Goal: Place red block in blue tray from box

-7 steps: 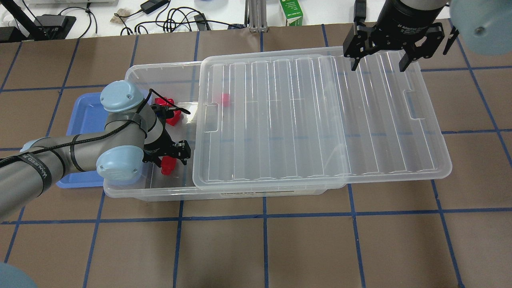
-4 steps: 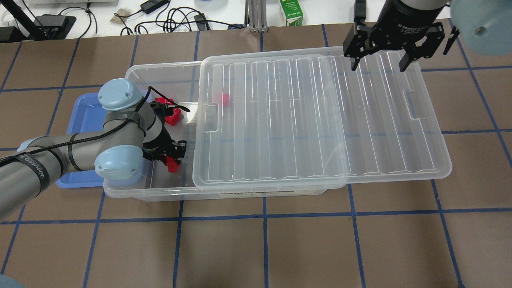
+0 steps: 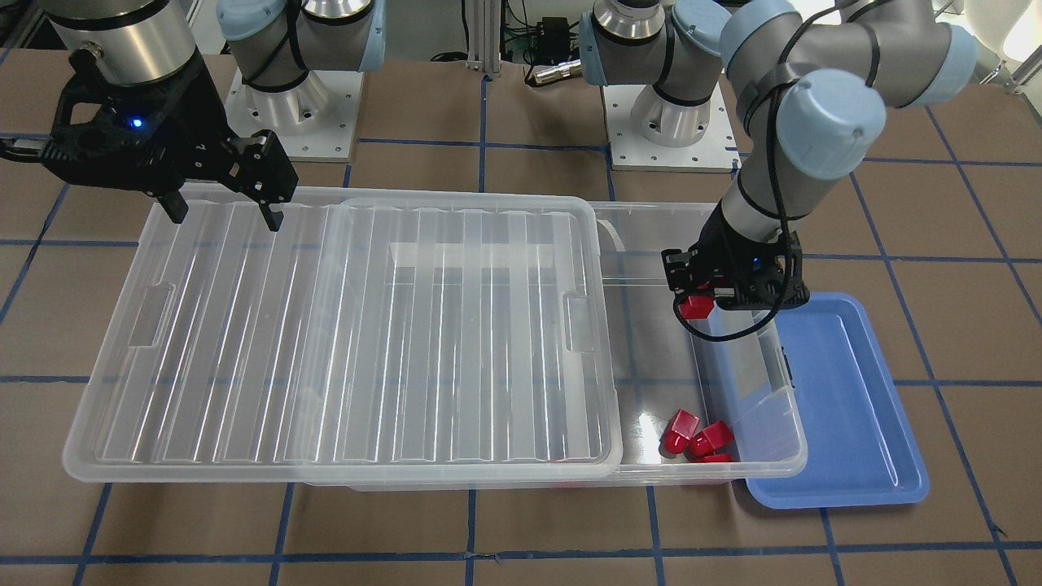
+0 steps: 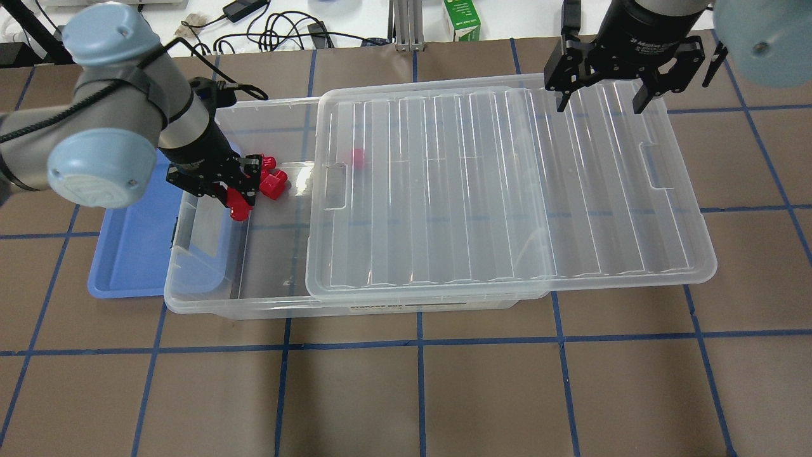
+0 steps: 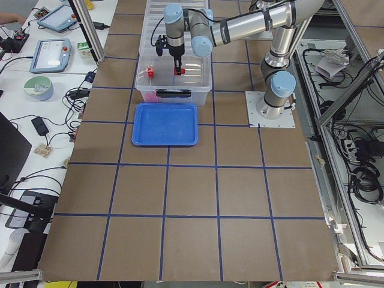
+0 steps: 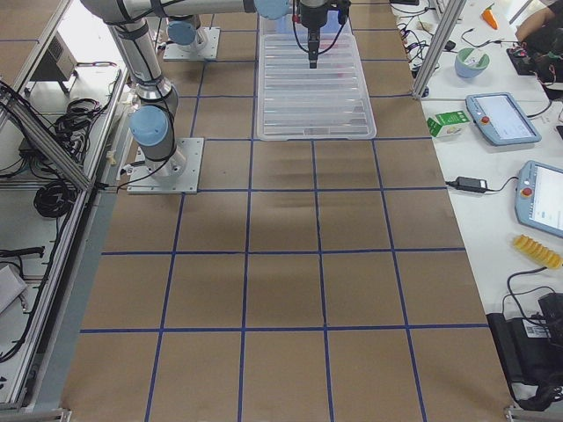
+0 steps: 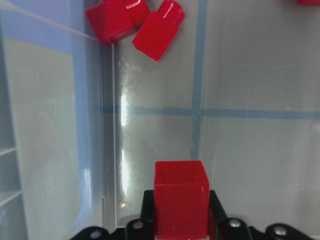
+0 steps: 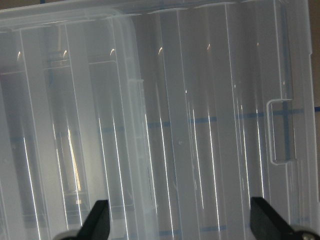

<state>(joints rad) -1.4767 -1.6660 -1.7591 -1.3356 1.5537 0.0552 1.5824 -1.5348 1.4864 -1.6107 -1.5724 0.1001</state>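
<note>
A robotics lab: a tape-gridded tabletop point(image 6: 281, 290), teach pendants point(image 6: 502, 118), loose cables point(image 4: 279, 30) and aluminium framing point(image 6: 437, 46) at its edges.

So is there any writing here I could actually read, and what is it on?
"2F Adaptive": white print on the black right gripper; the rest is cut off.
The label strip on the front wall of the large clear plastic box: too blurred to read.
Print on the green carton at the back: too small to read.

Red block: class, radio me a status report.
Left gripper shut on red block, over the box. Right gripper open above lid. Box wall stands between block and blue tray.
</note>
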